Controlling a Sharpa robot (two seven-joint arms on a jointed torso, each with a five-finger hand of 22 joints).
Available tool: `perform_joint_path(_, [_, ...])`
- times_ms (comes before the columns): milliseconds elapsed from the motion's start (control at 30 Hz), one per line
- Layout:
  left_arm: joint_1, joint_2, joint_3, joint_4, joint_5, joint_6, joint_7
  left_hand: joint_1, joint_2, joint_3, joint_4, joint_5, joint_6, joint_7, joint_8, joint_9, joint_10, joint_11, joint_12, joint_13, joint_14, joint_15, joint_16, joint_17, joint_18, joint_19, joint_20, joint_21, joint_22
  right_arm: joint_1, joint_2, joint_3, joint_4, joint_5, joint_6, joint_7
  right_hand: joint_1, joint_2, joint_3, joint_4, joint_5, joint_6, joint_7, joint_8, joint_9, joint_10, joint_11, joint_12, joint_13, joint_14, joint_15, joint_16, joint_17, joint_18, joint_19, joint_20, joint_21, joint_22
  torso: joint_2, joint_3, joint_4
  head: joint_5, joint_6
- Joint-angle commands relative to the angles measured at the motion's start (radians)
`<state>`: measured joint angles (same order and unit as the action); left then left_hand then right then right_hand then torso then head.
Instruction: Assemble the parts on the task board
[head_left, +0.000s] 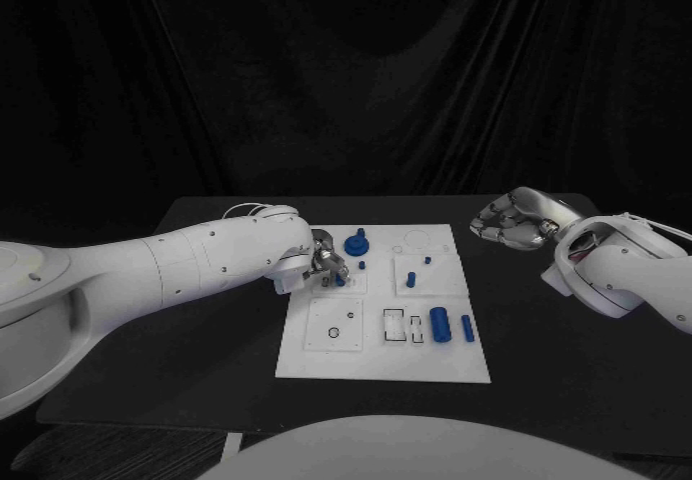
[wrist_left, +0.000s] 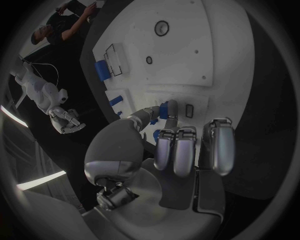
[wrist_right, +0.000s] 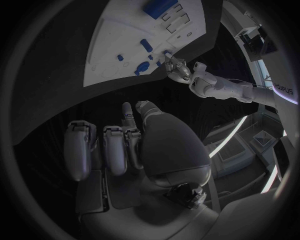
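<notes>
glossy silver left hand (head_left: 326, 268) pinches a small blue part (wrist_left: 165, 109); right hand (head_left: 515, 222) curled, holding nothing

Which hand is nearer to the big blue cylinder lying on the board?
Left. The left hand is over the board, up and left of the cylinder; the right hand hovers beyond the board's far right corner.

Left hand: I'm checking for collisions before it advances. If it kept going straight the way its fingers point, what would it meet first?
Probably the small blue part at the left hand's fingertips, then the white task board beneath; depth is unclear.
</notes>
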<state>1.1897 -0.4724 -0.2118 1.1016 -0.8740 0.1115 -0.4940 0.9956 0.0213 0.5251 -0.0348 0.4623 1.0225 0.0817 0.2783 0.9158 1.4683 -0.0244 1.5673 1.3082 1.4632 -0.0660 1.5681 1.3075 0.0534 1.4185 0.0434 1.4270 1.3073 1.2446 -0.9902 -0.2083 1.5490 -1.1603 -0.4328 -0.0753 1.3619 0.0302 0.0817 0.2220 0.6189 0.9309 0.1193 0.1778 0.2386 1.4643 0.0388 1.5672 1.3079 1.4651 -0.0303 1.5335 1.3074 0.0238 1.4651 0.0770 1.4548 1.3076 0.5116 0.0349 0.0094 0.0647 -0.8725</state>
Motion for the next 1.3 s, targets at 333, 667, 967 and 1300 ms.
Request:
perform_joint_path(333, [-0.007, 0.005, 0.000, 0.000, 0.008, 0.026, 0.002, -0.013, -0.006, -0.120, 0.057, -0.309, -0.038, -0.027, -0.004, 0.039, 0.103, 0.014, 0.003, 0.263, 0.108, 0.014, 0.003, 0.263, 0.001, -0.019, 0.019, -0.027, 0.160, -0.003, 0.000, 0.001, 0.000, 0.001, 0.003, -0.010, 0.010, 0.000, 0.006, 0.001, 0.003, 0.002, 0.000, 0.000, 0.000, 0.106, 0.001, 0.004, 0.263, 0.087, 0.000, -0.007, 0.179, 0.010, 0.043, 0.000, -0.005, 0.218, 0.000, 0.0002, 0.0002, 0.002, 0.000])
perform_joint_path(667, [-0.008, 0.006, 0.000, -0.003, 0.008, 0.029, -0.013, -0.026, -0.010, -0.193, 0.108, -0.353, -0.045, -0.023, 0.004, 0.049, 0.103, 0.018, 0.003, 0.263, 0.108, 0.017, 0.003, 0.263, 0.001, -0.018, 0.021, -0.031, 0.162, -0.003, 0.000, 0.001, 0.000, 0.001, 0.005, -0.010, 0.010, 0.000, 0.006, 0.001, 0.003, 0.002, 0.000, 0.000, 0.000, 0.106, 0.001, 0.004, 0.263, 0.087, 0.000, -0.007, 0.179, 0.010, 0.043, 0.000, -0.005, 0.218, 0.000, 0.0002, 0.0001, 0.001, 0.000])
perform_joint_path(967, [-0.008, 0.004, 0.000, 0.000, -0.041, 0.034, -0.011, -0.013, -0.004, -0.202, 0.110, -0.337, -0.041, -0.027, 0.012, 0.056, 0.103, 0.016, 0.003, 0.263, 0.108, 0.016, 0.003, 0.263, 0.002, -0.018, 0.021, -0.033, 0.163, -0.004, 0.000, 0.001, -0.001, 0.001, 0.008, -0.011, 0.010, 0.000, 0.006, 0.001, 0.003, 0.002, 0.000, 0.000, 0.000, 0.106, 0.001, 0.004, 0.263, 0.087, 0.000, -0.007, 0.179, 0.010, 0.043, 0.000, -0.005, 0.218, -0.001, 0.0002, -0.0002, 0.004, 0.000])
perform_joint_path(1300, [-0.008, 0.000, 0.000, 0.002, -0.065, 0.021, 0.009, 0.024, 0.022, -0.201, 0.109, -0.245, -0.044, -0.033, 0.020, 0.064, 0.103, 0.010, 0.003, 0.263, 0.108, 0.012, 0.003, 0.263, 0.002, -0.019, 0.017, -0.039, 0.166, -0.004, 0.000, 0.001, -0.001, 0.001, 0.009, -0.012, 0.010, 0.000, 0.006, 0.001, 0.003, 0.002, 0.000, 0.000, 0.000, 0.106, 0.001, 0.004, 0.263, 0.087, 0.000, -0.007, 0.179, 0.010, 0.043, 0.000, -0.005, 0.218, 0.000, 0.0002, 0.0002, 0.004, 0.000])
